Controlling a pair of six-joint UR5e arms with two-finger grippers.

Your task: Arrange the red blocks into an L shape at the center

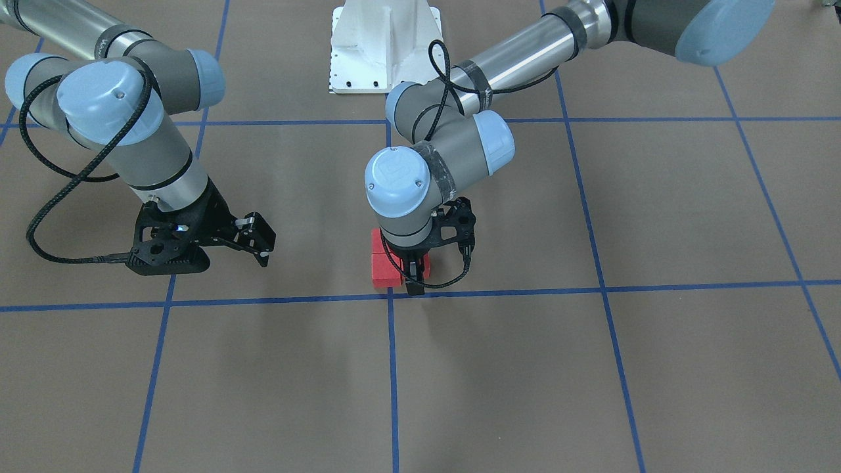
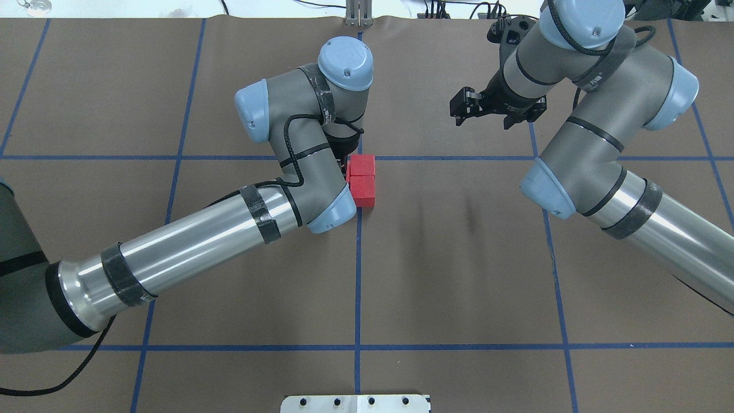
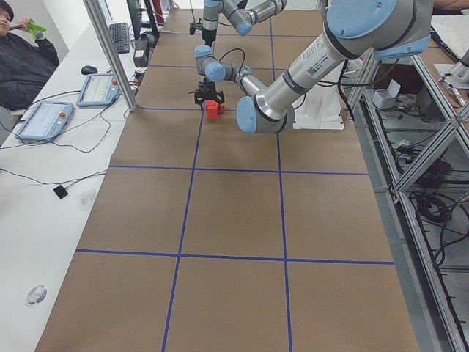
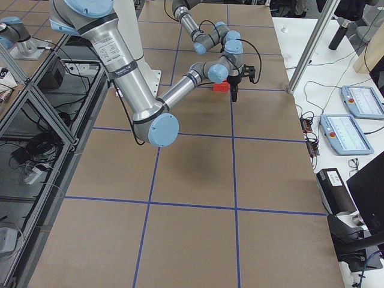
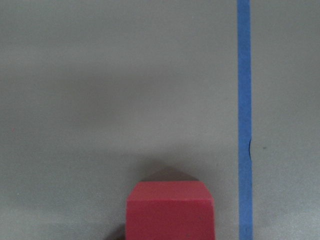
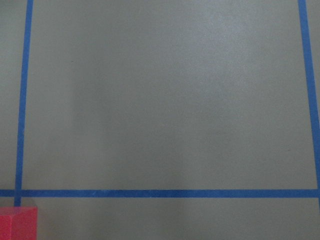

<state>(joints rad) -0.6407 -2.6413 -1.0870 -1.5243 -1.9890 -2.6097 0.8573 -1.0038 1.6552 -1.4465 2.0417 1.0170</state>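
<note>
Exterior front-facing first: I count three red blocks (image 1: 385, 270) bunched at the centre of the table (image 1: 591, 381), right by a crossing of the blue tape lines (image 1: 393, 368). Two sit touching in a column, and the third pokes out beside them under the left gripper (image 1: 414, 281). That gripper points straight down over the third block, and its jaws are open and hold nothing. The right gripper (image 1: 264, 241) hangs well apart, jaws parted, holding nothing. Overhead exterior shows only two blocks plainly, face to face, with the third buried under the left wrist. Both side views give just a red speck beneath the left arm. Left wrist-mounted has one block at its bottom edge, close in; right wrist-mounted catches a corner of one. They look light, rigid and matte enough not to slip; I'd pinch one across two opposite free faces.
</note>
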